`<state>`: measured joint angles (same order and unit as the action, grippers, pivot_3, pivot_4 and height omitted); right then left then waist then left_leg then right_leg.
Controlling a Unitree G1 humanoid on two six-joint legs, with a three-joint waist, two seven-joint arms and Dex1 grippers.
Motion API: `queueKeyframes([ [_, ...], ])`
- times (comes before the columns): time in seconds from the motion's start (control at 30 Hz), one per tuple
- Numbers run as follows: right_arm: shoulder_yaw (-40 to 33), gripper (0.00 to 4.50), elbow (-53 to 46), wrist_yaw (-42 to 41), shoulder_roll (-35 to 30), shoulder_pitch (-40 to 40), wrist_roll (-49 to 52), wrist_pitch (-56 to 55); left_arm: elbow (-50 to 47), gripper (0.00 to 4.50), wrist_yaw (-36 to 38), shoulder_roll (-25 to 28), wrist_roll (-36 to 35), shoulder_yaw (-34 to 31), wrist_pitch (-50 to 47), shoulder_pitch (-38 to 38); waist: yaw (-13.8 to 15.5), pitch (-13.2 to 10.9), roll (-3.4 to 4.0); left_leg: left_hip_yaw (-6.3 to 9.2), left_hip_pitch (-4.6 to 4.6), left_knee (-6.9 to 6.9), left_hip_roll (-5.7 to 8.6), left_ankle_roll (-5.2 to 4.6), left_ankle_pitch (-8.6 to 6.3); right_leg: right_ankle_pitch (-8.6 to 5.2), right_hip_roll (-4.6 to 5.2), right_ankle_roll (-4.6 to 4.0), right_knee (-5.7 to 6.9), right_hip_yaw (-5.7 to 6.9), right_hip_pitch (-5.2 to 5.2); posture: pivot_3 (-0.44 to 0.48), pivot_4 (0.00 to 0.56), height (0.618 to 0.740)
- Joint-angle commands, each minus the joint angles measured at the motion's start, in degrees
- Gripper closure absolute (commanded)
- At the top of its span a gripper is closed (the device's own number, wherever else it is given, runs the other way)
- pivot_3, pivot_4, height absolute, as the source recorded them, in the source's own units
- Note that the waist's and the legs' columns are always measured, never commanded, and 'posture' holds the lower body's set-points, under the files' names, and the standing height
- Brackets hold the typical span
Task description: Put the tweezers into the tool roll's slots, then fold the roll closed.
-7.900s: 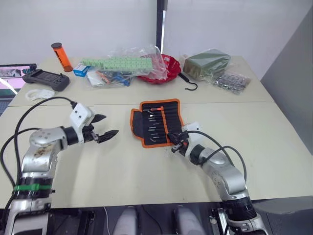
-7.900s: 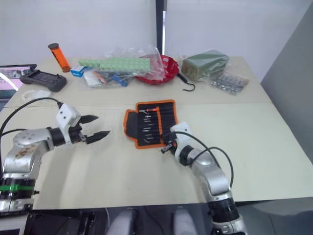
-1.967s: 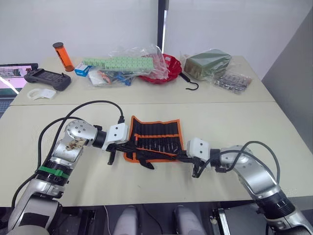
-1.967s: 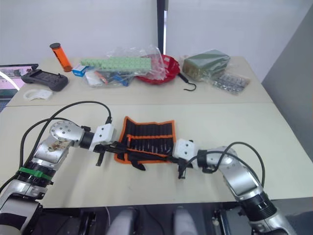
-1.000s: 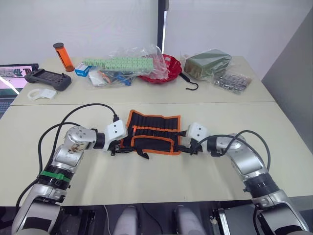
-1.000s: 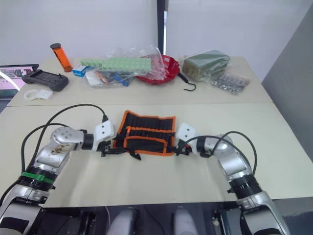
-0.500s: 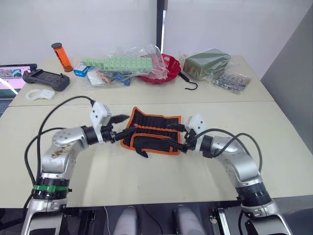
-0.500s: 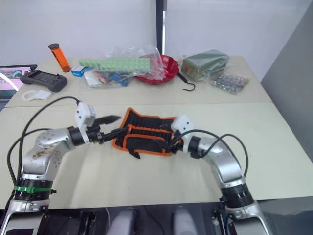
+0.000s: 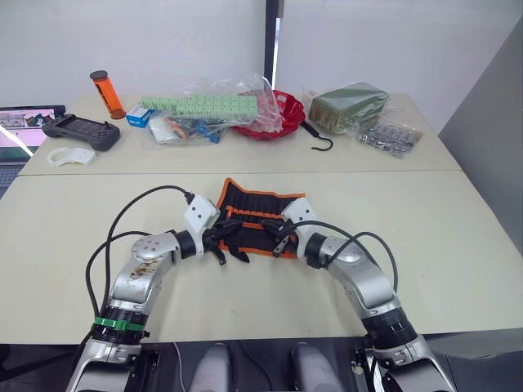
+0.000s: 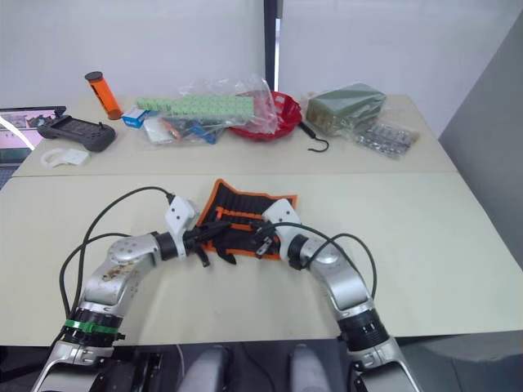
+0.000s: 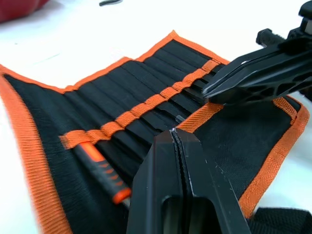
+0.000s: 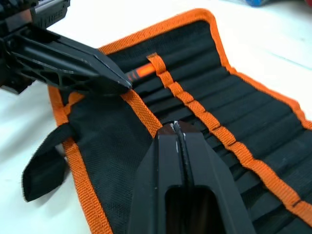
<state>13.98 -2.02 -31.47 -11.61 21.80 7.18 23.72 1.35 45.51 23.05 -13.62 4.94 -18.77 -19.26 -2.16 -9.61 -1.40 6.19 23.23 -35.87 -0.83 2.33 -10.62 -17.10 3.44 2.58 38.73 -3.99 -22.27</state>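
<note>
both grippers sit at the near flap of the tool roll (image 9: 255, 222), which lies on the table (image 9: 458, 237) between the two arms, part folded. left gripper (image 11: 178, 139) has its fingers pressed together on the orange edge of the flap, and right gripper (image 12: 176, 130) is the same, fingers together on the orange band from the other side; looks like each pinches the fabric, but whether cloth is really caught between the tips is hard to tell. slots (image 11: 146, 112) run across the inner face under the orange strip, and the tweezers (image 11: 181, 118) seem tucked in, just a small tip poking out, count not readable. an orange-handled tool (image 11: 100, 165) also sits in one slot. no loose tweezers seen on the table, so inserting looks done; the fold is started, near flap lifted over, roll not yet closed, black strap (image 12: 46, 168) hanging loose at the end. at the back: red bowl (image 9: 282, 110), green packet (image 9: 351, 102), black hook (image 9: 317, 140), orange tube (image 9: 102, 88).
</note>
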Motion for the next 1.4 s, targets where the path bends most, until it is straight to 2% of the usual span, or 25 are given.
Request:
queueKeyframes([
  [0.03,-0.5,4.47,-0.7,0.9,0.2,0.3,-0.7,-1.8,0.7,4.48,-0.8,-0.9,0.7,0.8,1.5,-1.3,0.0,0.0,0.0,0.0,0.0,0.0,0.0,0.0,0.0,0.0,0.0,0.0,-0.01,0.0,0.0,0.0,0.15,0.74],
  [0.27,-1.8,4.47,2.8,2.0,-1.0,-1.1,-2.1,-4.8,10.1,4.48,-5.9,-2.6,4.6,0.3,4.4,-3.8,0.0,0.0,0.0,0.0,-0.04,0.0,0.0,0.0,0.0,0.0,0.0,0.0,-0.01,0.0,0.02,0.0,0.15,0.74],
  [0.37,-2.8,4.47,3.8,2.2,-2.5,-2.5,-2.7,-6.1,13.1,4.48,-6.4,-3.1,3.7,-0.5,4.2,-4.4,0.0,0.0,0.0,0.0,-0.07,-0.01,0.0,0.0,0.0,0.0,0.0,0.01,-0.04,0.0,0.06,0.0,0.15,0.74],
  [0.67,-3.9,4.47,5.1,1.9,-3.9,-3.5,-2.3,-10.3,11.0,4.48,-6.3,-4.5,0.9,-2.0,1.5,-2.8,0.0,0.0,0.02,-0.02,-0.17,-0.01,-0.01,0.0,0.01,-0.01,-0.01,0.01,-0.04,0.0,0.17,0.0,0.15,0.74],
  [0.9,-5.3,4.47,-0.7,-1.4,-3.0,-1.4,1.7,-10.9,6.3,4.48,-4.9,-3.3,-1.4,-2.8,-1.6,-1.7,-0.4,0.0,0.02,-0.02,-0.15,0.06,-0.03,0.0,0.0,0.0,-0.02,0.01,-0.03,0.0,0.09,0.0,0.15,0.74],
  [1.2,-9.7,4.47,-13.0,-2.6,-5.2,-4.2,10.4,1.9,-4.9,4.48,0.5,1.5,-7.0,-4.0,-6.7,-2.1,0.1,0.0,0.03,0.02,0.06,0.05,-0.01,0.0,0.0,-0.01,0.0,0.01,-0.22,0.0,0.05,0.0,0.15,0.74],
  [1.4,-15.1,4.47,-23.1,-3.6,-10.2,-9.4,20.8,15.1,-10.2,4.48,6.8,9.9,-11.2,-6.6,-10.8,-1.9,-0.2,0.0,0.05,0.01,0.04,0.12,-0.04,0.0,0.0,-0.01,-0.02,0.01,-0.29,0.0,0.05,0.0,0.15,0.74],
])
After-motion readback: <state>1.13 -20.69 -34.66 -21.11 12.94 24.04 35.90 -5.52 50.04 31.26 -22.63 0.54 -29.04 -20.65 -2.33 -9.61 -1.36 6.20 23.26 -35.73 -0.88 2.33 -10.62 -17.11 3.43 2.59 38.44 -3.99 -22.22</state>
